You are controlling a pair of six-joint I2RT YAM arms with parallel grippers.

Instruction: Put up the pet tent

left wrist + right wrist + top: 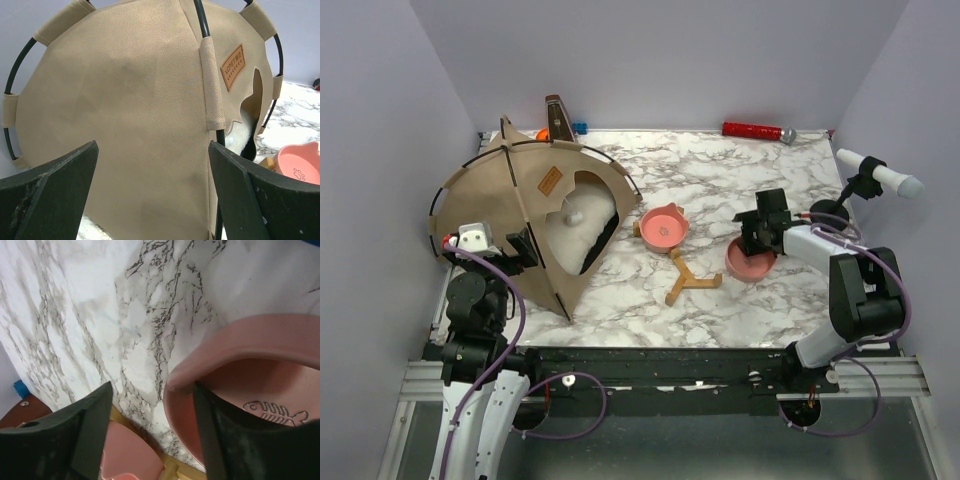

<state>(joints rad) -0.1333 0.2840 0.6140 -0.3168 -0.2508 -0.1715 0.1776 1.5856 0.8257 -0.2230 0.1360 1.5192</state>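
Pet tent (490, 195): stands on the marble counter (720, 175) at the left arm's end; easily the biggest thing there.
Fabric: plain tan cloth in broad panels, pulled fairly smooth into a dome.
Poles (201, 20): thin and black, bowed around the panel edges and threaded through short tan sleeves and loops sewn on the outside.
Label patch (233, 67): small, brown and stitched round its border, set just beside the doorway; the lettering is too small for me to read.
Doorway (592, 205): an arched cut-out on the tent's right side.
Lining (605, 235): black, showing along the doorway's lower edge.
Pillow (572, 232): white and fluffy, inside the tent and visible through the doorway.
Left jaws: spread as wide as they go at the tent's near-left side, with a tan panel and one sleeved pole filling the gap. They have hold of nothing, and I cannot tell whether they touch the cloth.
Right jaws: well off to the tent's right, parted astride the rim of a round pink bowl (240, 335) with a fish drawn inside. One finger is inside the bowl and one outside, and the rim is not pinched.
Eared pink bowl (663, 228): near the tent, just right of its doorway.
Wooden Y-shaped piece (688, 281): flat on the counter, right of the tent and nearer the arms than the eared bowl.
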